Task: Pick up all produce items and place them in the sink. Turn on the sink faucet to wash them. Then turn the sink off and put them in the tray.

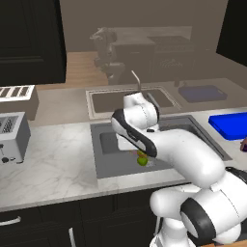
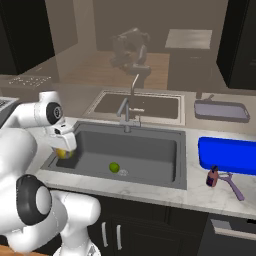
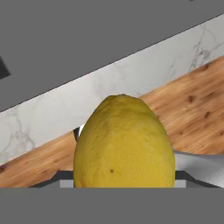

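The lemon (image 3: 124, 142) is held in the partly closed gripper (image 2: 64, 151) over the sink (image 2: 150, 145), where the lime (image 2: 114, 167) lies.

toaster (image 1: 10, 137), purple utensil (image 2: 227, 181)

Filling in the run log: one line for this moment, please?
holding: yellow oval lemon in jaws | position: over dark grey sink, left end | in basin: small round green lime | bright blue tray: empty

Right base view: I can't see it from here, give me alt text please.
The white arm's pincer holds a yellow lemon over the left end of the dark grey sink, where a green lime lies on the basin floor. The faucet stands behind the basin, and a blue tray sits on the marble counter to the right.
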